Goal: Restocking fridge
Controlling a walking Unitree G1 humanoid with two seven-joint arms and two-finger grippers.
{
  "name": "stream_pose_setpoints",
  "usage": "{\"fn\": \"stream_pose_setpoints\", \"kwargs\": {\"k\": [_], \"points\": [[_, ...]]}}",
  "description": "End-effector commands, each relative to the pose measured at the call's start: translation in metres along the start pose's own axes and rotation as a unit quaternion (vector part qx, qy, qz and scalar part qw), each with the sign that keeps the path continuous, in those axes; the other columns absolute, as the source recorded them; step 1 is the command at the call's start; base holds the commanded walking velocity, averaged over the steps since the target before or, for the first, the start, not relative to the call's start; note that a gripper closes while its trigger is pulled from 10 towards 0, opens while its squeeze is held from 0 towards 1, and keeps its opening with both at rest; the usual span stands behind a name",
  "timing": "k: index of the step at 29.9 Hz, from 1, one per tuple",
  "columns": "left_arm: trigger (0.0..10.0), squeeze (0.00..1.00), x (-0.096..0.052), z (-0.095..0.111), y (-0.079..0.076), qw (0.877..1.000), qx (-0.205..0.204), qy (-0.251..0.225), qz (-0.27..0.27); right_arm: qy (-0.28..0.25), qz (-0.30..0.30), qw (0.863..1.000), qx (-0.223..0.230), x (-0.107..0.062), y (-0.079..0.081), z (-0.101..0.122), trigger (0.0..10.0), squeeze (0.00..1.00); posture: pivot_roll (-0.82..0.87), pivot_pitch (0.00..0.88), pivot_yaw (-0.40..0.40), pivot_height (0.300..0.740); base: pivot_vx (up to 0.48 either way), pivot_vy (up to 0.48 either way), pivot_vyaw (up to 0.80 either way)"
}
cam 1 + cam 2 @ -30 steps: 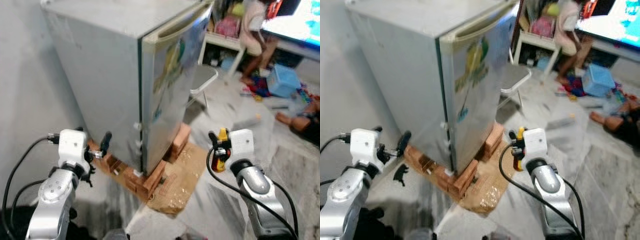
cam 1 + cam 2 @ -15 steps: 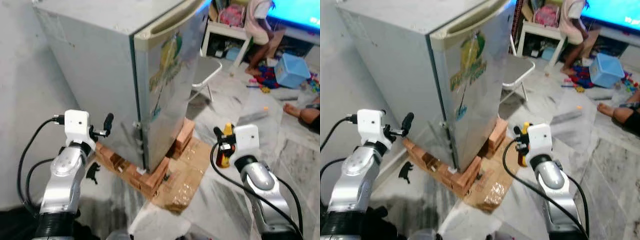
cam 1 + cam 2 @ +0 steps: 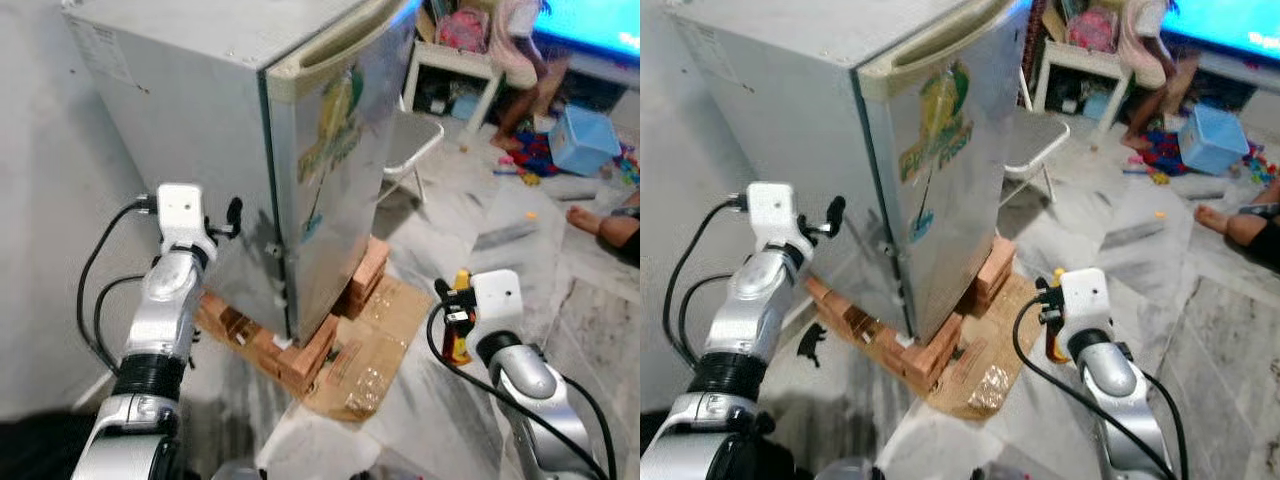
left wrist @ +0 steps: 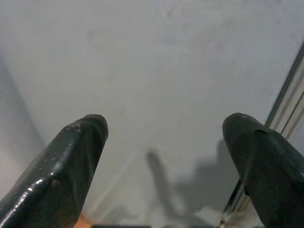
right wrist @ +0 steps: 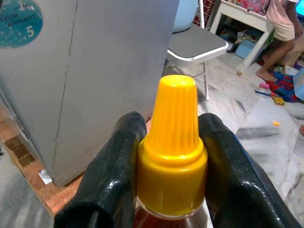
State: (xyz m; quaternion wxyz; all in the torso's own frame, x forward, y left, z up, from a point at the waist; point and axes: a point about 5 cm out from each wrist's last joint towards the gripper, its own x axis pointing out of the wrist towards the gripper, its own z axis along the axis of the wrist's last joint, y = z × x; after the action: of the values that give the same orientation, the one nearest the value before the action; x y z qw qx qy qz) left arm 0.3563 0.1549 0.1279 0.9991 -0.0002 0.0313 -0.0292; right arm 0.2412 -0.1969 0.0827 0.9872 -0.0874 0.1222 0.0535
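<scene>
A silver fridge (image 3: 190, 130) stands with its door (image 3: 340, 170) closed, a handle groove along the door's top edge. My left gripper (image 3: 233, 215) is raised close to the fridge's side wall near the door seam, its fingers open with nothing between them (image 4: 166, 133). My right gripper (image 3: 452, 300) hangs low at the right, over the floor in front of the fridge. It is shut on a bottle (image 3: 457, 342) of reddish liquid, with both black fingers (image 5: 114, 175) pressed against its yellow cap (image 5: 173, 137).
The fridge rests on red bricks (image 3: 300, 355) with flattened cardboard (image 3: 370, 350) in front. A grey folding chair (image 3: 410, 150) stands behind it. A person (image 3: 520, 60), a blue bin (image 3: 585, 140) and scattered toys are at the back right. A white wall (image 3: 40, 200) is at the left.
My left arm has risen and moved in toward the fridge's side wall. The right gripper has dropped lower with the bottle. The camera has shifted slightly.
</scene>
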Motion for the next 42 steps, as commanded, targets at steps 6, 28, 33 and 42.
{"fn": "stream_pose_setpoints", "kwargs": {"k": [6, 28, 33, 42], "points": [[10.0, 0.0, 0.012, 0.001, -0.026, 1.0, 0.015, 0.006, -0.02, -0.015, -0.008, 1.0, -0.001, -0.001, -0.004, 0.011, 10.0, 0.0, -0.03, 0.0, -0.007, 0.74, 0.0, 0.0, 0.0], [10.0, 0.0, 0.001, 0.005, -0.145, 0.952, 0.046, -0.025, -0.301, -0.008, -0.013, 1.0, 0.005, 0.001, -0.002, 0.011, 10.0, 0.0, -0.04, 0.0, 0.004, 0.74, 0.0, 0.0, 0.0], [10.0, 0.0, -0.019, 0.015, -0.186, 0.917, 0.022, -0.059, -0.394, 0.036, -0.06, 0.998, 0.0, -0.004, -0.009, -0.002, 10.0, 0.0, -0.05, 0.0, 0.011, 0.74, 0.0, 0.0, -0.47], [10.0, 0.0, -0.034, 0.008, -0.199, 0.894, 0.028, -0.068, -0.442, 0.049, -0.08, 0.996, 0.011, -0.007, -0.012, -0.008, 10.0, 0.0, -0.05, 0.0, 0.017, 0.74, 0.135, 0.0, -0.78]]}}
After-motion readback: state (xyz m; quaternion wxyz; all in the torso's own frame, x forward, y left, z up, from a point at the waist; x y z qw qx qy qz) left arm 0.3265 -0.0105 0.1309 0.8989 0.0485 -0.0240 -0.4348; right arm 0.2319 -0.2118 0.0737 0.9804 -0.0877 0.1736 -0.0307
